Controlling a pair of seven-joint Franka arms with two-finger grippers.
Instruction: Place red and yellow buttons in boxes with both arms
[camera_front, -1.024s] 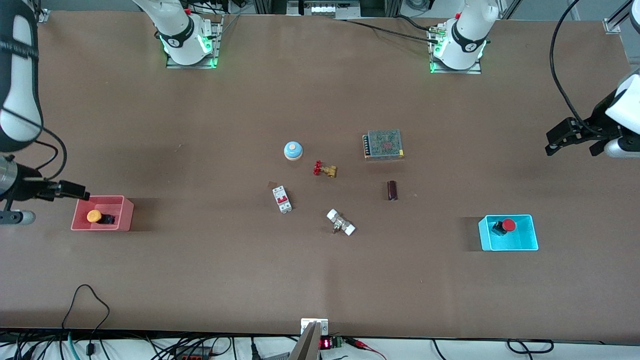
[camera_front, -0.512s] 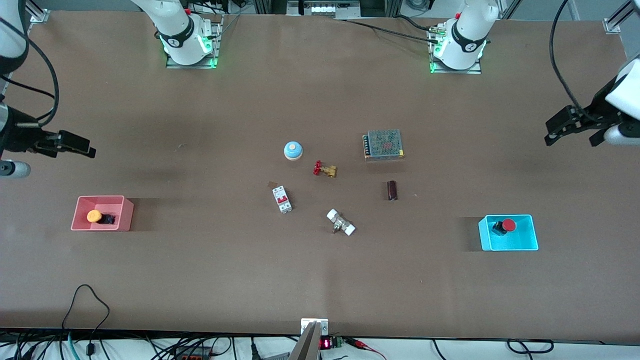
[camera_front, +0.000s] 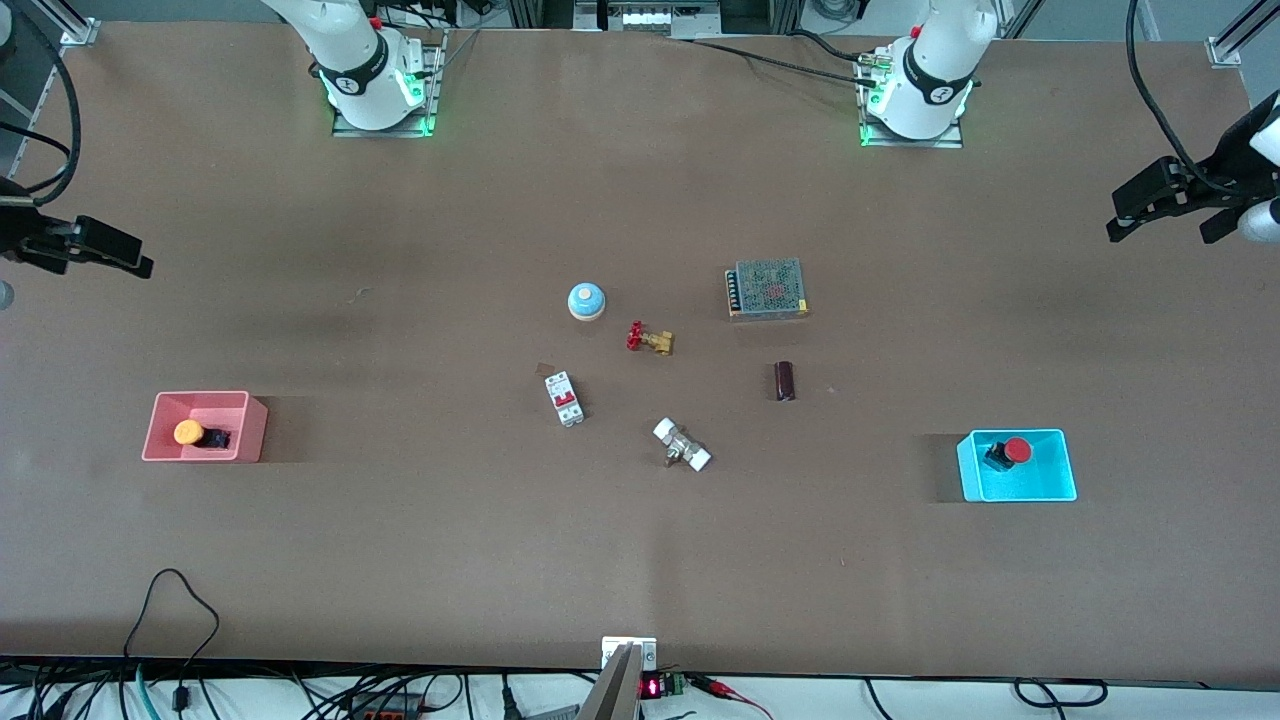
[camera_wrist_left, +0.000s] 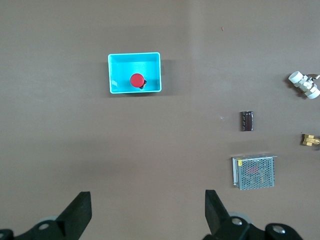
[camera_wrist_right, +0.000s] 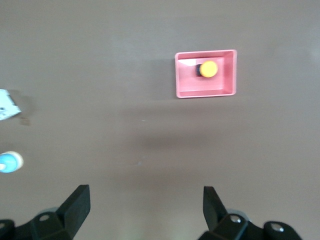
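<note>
A wide brown bench (camera_front: 400, 560) seen from above, two white robot arms based along its top edge. Taking the middle of the bench as a clock's centre, the pink box (camera_front: 206, 427) sits at about eight o'clock, toward the right arm's end, and the yellow button (camera_front: 190, 433) lies inside it on its side. The blue box (camera_front: 1018, 466) sits at about four o'clock, toward the left arm's end, with the red button (camera_front: 1014, 451) lying inside.

Both hands are raised and hold nothing. The right hand (camera_front: 95, 246) hangs over bare bench at about ten o'clock, its fingers (camera_wrist_right: 75, 205) spread wide. The left hand (camera_front: 1165, 196) hangs over the bench edge at about two o'clock, fingers (camera_wrist_left: 214, 210) also wide.

Both buttons look placed, so the task appears finished. Each button looks small, light and hard: a smooth round cap, likely slippery, on a short black base (camera_front: 216, 438). The squarer base seems the surer place to grip.

Loose parts cluster mid-bench, among them a blue bell (camera_front: 587, 301).
</note>
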